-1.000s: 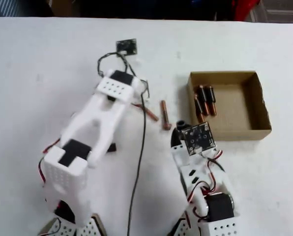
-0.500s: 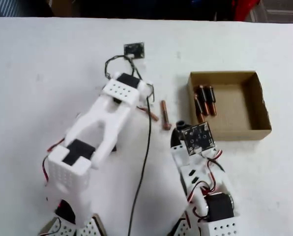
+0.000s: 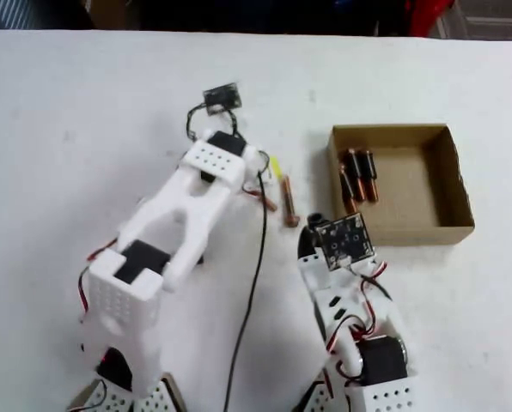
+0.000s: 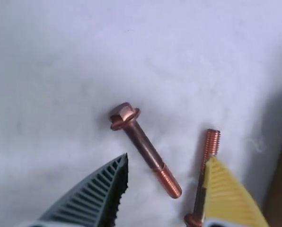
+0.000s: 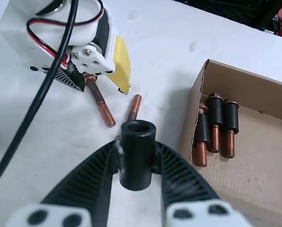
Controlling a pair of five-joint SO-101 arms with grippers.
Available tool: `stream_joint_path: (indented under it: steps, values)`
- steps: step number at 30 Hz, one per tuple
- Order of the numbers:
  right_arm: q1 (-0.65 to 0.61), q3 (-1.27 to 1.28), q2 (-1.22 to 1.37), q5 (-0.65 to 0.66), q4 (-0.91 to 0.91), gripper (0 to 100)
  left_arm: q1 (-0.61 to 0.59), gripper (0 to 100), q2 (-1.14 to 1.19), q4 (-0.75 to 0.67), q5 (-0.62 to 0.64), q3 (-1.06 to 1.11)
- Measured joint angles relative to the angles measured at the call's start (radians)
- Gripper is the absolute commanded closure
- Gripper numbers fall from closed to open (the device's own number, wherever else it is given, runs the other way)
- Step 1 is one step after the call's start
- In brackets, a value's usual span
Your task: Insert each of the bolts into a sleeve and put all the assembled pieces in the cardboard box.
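Two copper bolts lie on the white table: one (image 4: 143,149) between my left gripper's (image 4: 167,161) open fingers, the other (image 4: 205,175) partly behind the yellow finger (image 4: 226,198). From above, my left gripper (image 3: 269,184) hangs over the slanted bolt (image 3: 265,199), with the straight bolt (image 3: 288,202) just to its right. My right gripper (image 5: 137,161) is shut on an upright black sleeve (image 5: 137,142), near the box's left front corner (image 3: 314,216). The cardboard box (image 3: 393,129) holds three assembled pieces (image 3: 357,176).
A black cable (image 3: 247,283) runs down the table between the two arms. A small black piece (image 3: 196,256) lies under the left arm. The right part of the box floor (image 3: 419,184) is bare.
My left gripper has shifted right and turned over the slanted bolt, so its yellow finger now shows from above. The right arm and its sleeve have stayed still.
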Motion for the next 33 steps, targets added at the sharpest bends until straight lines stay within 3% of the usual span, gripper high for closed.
stream_joint_path:
  steps: [6,19,26,33]
  values:
    - [0.000,0.000,0.000,0.000,0.000,96.8,0.000,71,0.026,0.002,0.089,0.000]
    - [0.000,0.000,0.000,0.000,0.000,96.8,0.000,72,0.109,0.002,0.098,-0.048]
    - [0.000,0.000,0.000,0.000,0.000,96.8,-0.018,98,0.109,0.000,0.098,-0.048]
    - [0.000,0.000,0.000,0.000,0.000,96.8,-0.029,93,0.109,0.002,-0.005,-0.048]
